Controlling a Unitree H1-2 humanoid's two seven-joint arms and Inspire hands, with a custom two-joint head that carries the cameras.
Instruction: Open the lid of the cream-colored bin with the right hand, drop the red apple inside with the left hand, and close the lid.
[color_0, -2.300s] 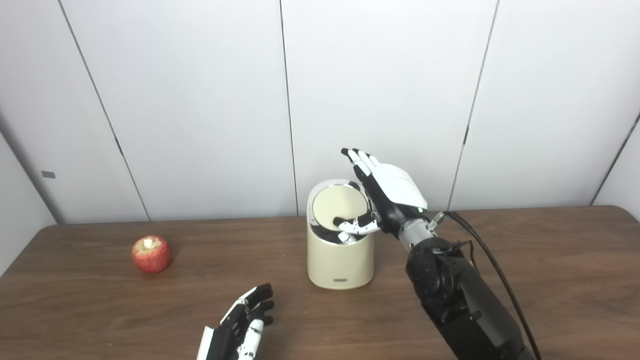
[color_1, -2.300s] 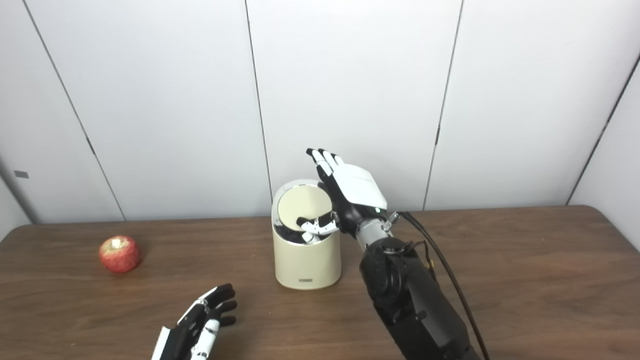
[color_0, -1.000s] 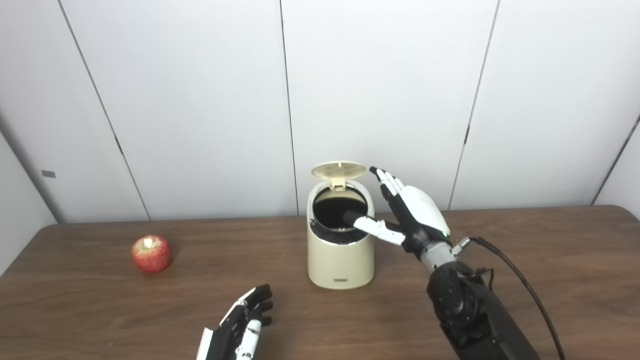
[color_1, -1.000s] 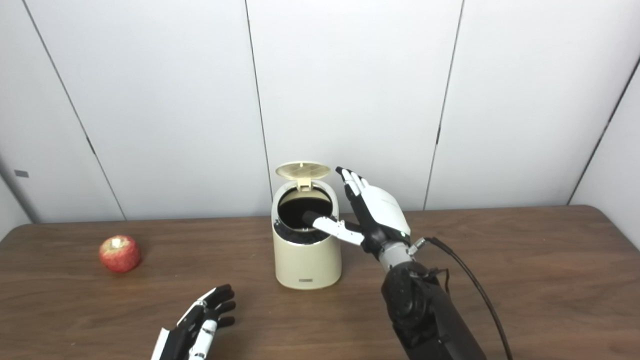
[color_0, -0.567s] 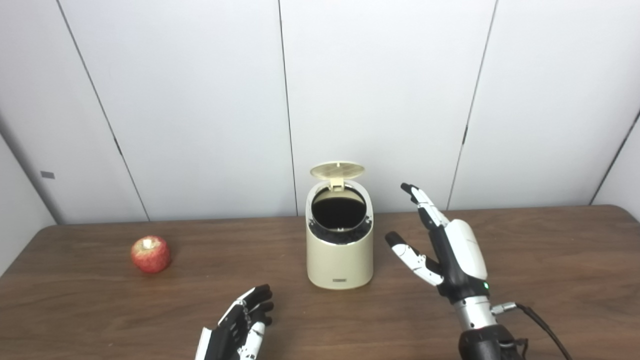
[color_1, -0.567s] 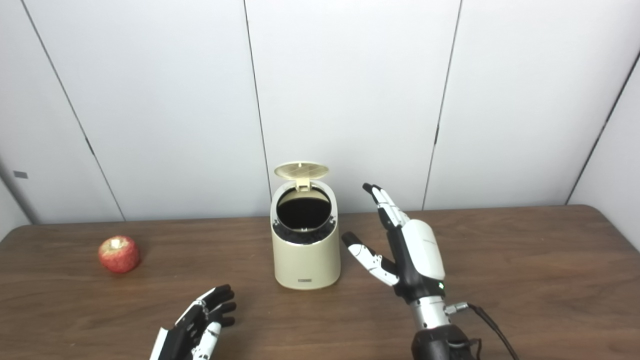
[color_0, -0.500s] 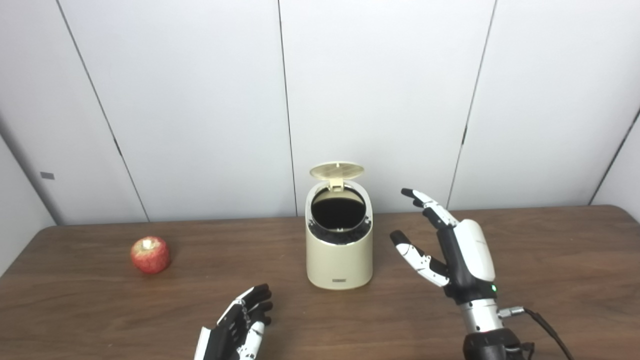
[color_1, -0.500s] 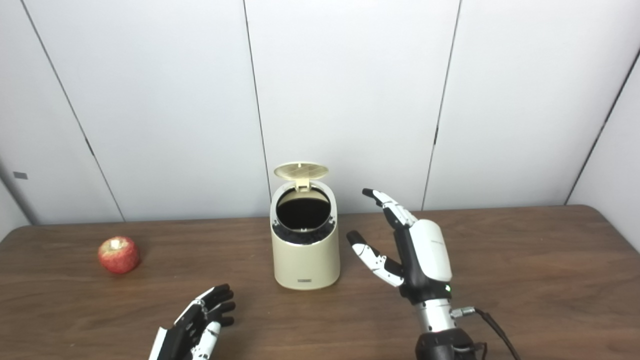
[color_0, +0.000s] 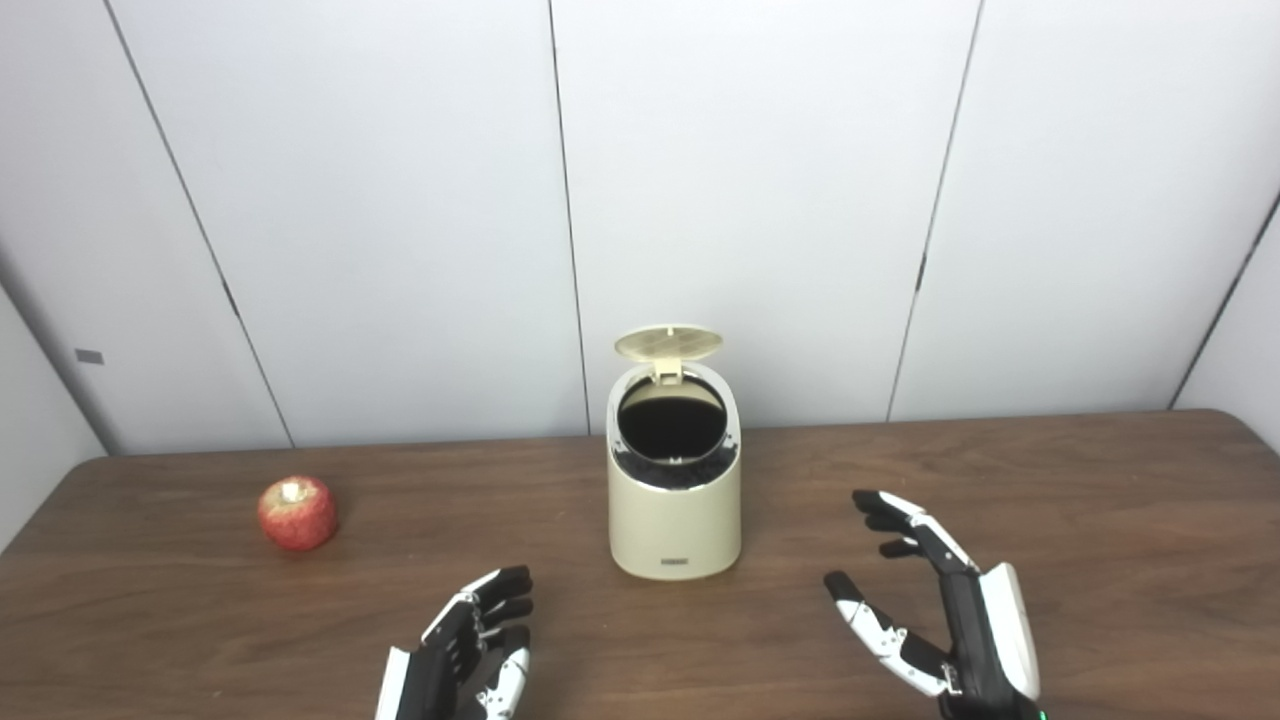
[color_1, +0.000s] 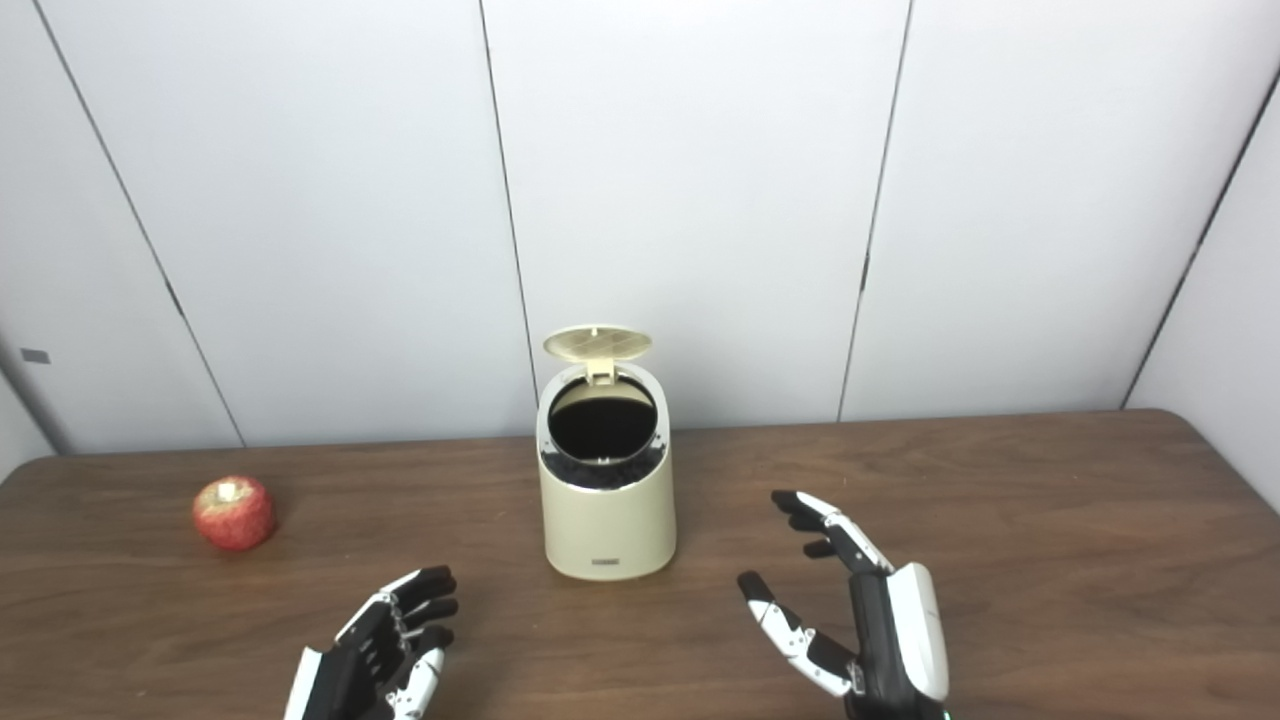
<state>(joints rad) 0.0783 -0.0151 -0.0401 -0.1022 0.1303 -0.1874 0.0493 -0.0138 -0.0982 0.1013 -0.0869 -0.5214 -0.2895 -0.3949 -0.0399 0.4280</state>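
bin stands mid-table, lid tipped up at the back, mouth dark and uncovered. opening step looks done.

apple sits on the table well to the left of the bin, a little nearer the camera than the bin's mouth, stem end up. roundish, so no long axis to line up with.

left hand lies low, in front of the bin and to its left, fingers half curled, holding nothing. right hand is in front of the bin and to its right, thumb apart from the fingers, also empty, clear of the bin.

key relation: the apple lies to the left of the left hand and farther back toward the wall. left hand is plainly the nearer one; the bin stands between the right hand and the apple.

judgement: next comes a reach by the left hand away from the bin, then a carry back over the mouth. watch for the raised lid on the way in.
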